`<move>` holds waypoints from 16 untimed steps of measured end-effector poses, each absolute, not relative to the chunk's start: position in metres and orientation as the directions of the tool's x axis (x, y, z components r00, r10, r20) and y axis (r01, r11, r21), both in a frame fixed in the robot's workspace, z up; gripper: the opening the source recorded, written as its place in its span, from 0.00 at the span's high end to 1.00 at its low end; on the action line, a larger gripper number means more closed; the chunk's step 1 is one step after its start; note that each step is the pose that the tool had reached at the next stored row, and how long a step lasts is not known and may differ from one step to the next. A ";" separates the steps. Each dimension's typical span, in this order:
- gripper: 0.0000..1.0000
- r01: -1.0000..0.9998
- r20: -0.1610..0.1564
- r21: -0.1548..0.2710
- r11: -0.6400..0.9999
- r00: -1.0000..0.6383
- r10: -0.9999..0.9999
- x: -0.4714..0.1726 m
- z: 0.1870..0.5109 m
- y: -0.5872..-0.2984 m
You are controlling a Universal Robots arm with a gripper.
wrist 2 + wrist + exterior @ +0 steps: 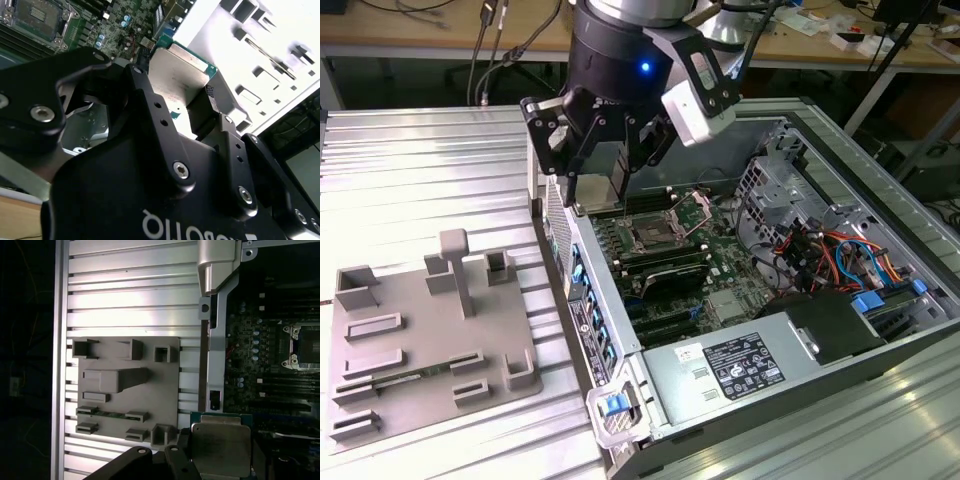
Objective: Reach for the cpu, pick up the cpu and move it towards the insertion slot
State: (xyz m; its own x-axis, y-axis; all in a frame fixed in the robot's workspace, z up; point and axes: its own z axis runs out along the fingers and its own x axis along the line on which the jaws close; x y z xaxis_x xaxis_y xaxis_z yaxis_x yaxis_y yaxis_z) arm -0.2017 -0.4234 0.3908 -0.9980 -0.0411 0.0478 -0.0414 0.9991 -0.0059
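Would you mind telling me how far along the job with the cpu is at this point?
The pickup looks done: the gripper is shut on the cpu, lifted off the grey tray. In hand: it hangs over the open computer case's edge, near the insertion slot. Left: it is not yet over the slot, which sits uncovered.
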 end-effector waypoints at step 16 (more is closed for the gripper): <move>0.45 -0.041 0.048 -0.006 0.999 -0.998 -0.041 -0.182 0.389 -0.423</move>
